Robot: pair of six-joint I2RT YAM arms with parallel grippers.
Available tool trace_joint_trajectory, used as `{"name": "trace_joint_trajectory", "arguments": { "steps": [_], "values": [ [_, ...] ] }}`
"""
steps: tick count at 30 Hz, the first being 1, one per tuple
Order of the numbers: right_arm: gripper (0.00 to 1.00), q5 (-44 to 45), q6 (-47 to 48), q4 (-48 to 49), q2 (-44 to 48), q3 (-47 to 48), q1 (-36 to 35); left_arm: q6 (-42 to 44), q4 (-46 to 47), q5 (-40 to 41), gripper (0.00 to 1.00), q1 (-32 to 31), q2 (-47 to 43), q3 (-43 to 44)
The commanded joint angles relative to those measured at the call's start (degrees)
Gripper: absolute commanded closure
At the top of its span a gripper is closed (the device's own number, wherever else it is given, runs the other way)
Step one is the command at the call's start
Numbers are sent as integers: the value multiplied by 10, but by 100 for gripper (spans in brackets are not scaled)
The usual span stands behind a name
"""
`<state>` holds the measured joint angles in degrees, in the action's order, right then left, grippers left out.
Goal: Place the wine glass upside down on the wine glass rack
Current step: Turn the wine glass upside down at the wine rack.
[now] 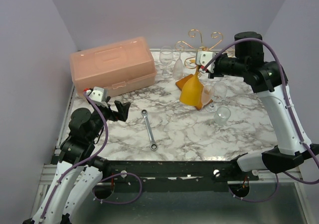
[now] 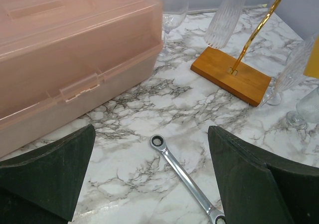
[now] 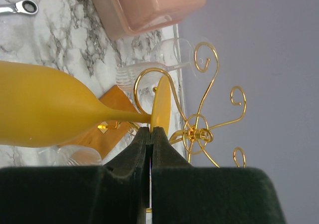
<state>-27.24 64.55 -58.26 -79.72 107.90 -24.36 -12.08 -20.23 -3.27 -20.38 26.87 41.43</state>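
The right tool (image 3: 151, 131) is clamped shut on the rim of the foot of the yellow wine glass (image 3: 45, 104), which hangs bowl-down beside the stem of the rack (image 2: 232, 74), its bowl low over the rack's wooden base. In the right wrist view one curled gold arm arches close by the point where stem meets foot; whether the foot bears on the wire yet I cannot tell. To do this step well, I judge the stem should slide fully into the curl so that wire sits under the foot on both sides, with the glass kept plumb, and the grip should let go only once the weight is taken. The bowl hangs close to the clear glasses (image 1: 219, 92) on the worktop (image 1: 189, 134), so any swing should be small. The left tool (image 2: 152, 131) is spread wide and holds nothing, high above the worktop, with a wrench (image 2: 187, 179) lying ahead of it. The pink box (image 2: 65, 49) has its lid down and latched; its cloudy walls hide any contents. The clear glasses look empty
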Motion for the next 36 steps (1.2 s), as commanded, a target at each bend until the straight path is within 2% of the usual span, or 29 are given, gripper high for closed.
{"name": "trace_joint_trajectory", "arguments": {
  "steps": [1, 23, 36],
  "values": [
    [100, 64, 4, 40, 8, -21, -6, -5, 15, -16, 1, 3, -6, -6],
    [100, 167, 21, 137, 3, -70, -31, -10, 17, -23, 2, 6, -4, -7],
    [100, 252, 38, 184, -9, -99, -96, -12, 18, -30, 1, 10, -6, -7]
  ]
}}
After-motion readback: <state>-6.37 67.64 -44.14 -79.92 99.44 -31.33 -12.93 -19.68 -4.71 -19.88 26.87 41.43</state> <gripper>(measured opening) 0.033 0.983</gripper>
